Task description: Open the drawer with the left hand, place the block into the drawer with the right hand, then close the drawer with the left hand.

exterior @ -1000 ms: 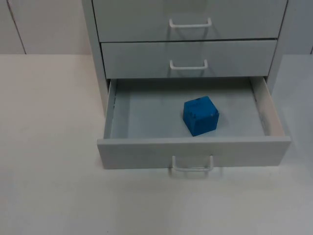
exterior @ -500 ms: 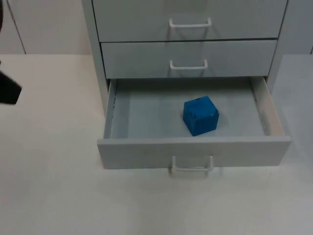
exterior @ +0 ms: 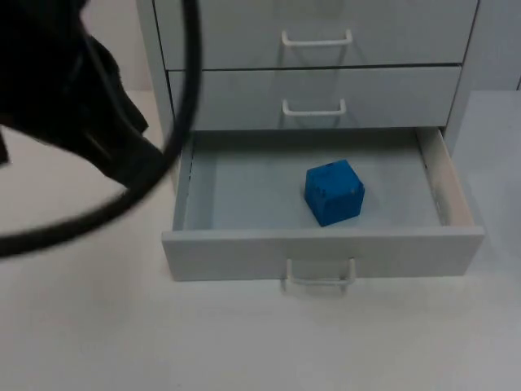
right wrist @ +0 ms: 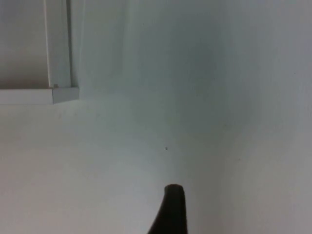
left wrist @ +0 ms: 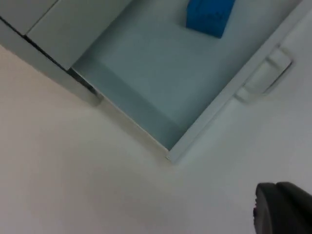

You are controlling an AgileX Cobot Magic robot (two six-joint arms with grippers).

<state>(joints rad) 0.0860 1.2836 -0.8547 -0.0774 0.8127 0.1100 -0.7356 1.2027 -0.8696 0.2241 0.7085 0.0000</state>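
Observation:
The cabinet's bottom drawer [exterior: 244, 254] stands pulled out, its white handle [exterior: 319, 277] facing the table's front. A blue block [exterior: 334, 192] rests on the drawer floor, right of the middle and touching no wall. My left arm [exterior: 77, 98] hangs as a large black shape over the table, left of the drawer's left front corner. In the left wrist view, one black fingertip [left wrist: 285, 209] of the left gripper hovers over bare table, off the drawer's corner [left wrist: 170, 155], with the blue block [left wrist: 209, 14] further in. One fingertip [right wrist: 170, 209] of the right gripper is over bare table.
Two closed drawers [exterior: 313, 94] with white handles sit above the open one. White table top [exterior: 81, 326] lies left of and in front of the cabinet. The open drawer's right front corner and bare table top lie ahead of the right gripper.
The left arm has swung in from the left edge and now reaches almost to the drawer's left side. The block and the drawer have stayed put.

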